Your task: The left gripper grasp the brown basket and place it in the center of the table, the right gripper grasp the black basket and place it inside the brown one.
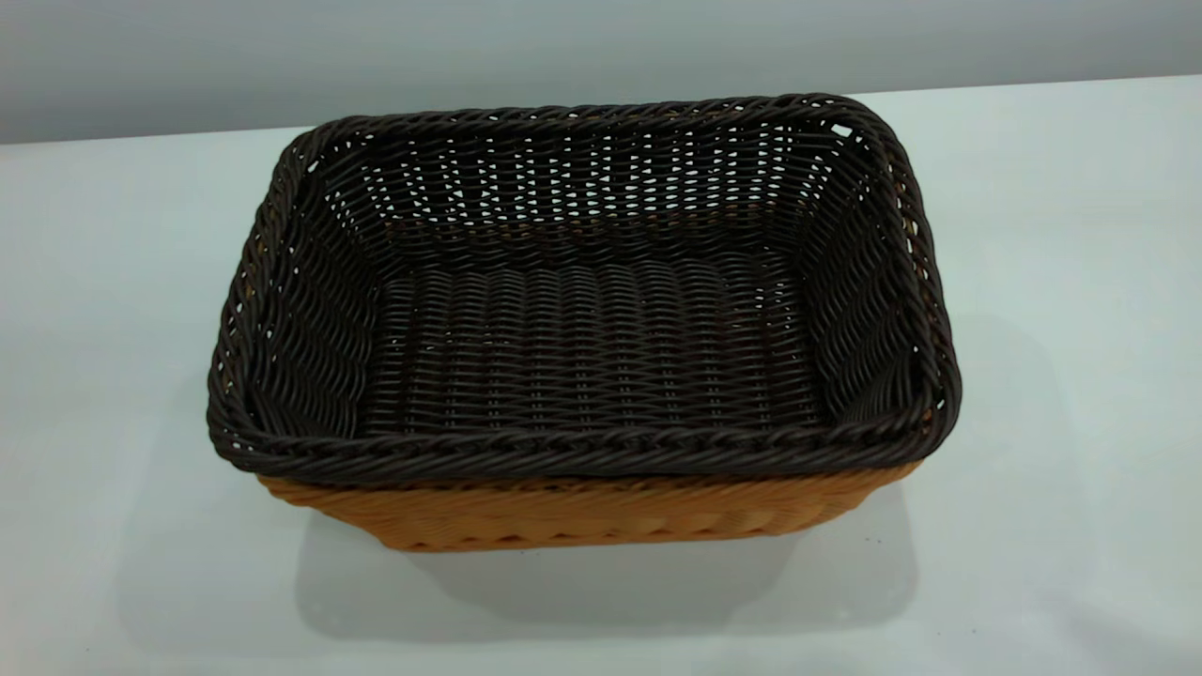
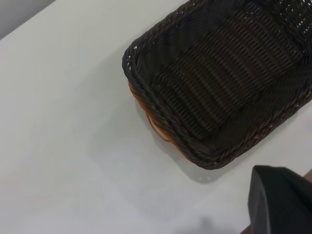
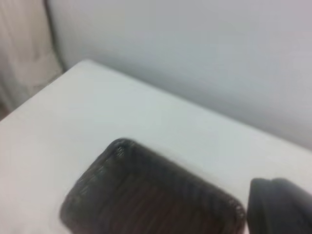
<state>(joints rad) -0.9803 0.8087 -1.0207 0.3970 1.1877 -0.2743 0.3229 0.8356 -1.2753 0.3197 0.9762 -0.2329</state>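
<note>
Sitting nested in the middle of the table (image 1: 113, 310), the black basket (image 1: 582, 347) fills the brown basket (image 1: 582, 512) in the exterior view, so that only a strip of orange-tan wall shows below the dark braided rim along the near side, with slivers of tan at the right corner. Both baskets stand level and upright, long sides running left to right, and neither arm nor gripper appears in this view. No label, brand or writing can be read on the baskets or the tabletop. From the left wrist view, the black basket (image 2: 229, 78) lies off ahead with a thin orange edge of the brown basket (image 2: 156, 127) peeking out under one rim, and the white table (image 2: 63, 146) spreads around it; the left gripper (image 2: 278, 202) shows only as one black wedge-shaped finger at the picture's edge, held above the table and apart from the baskets, touching nothing, its fingers fully closed. From the right wrist view, the black basket (image 3: 151, 195) is seen blurred from above, and the right gripper (image 3: 280, 207) likewise shows as a single dark finger clear of the rim, grasping nothing, its fingers also closed.
</note>
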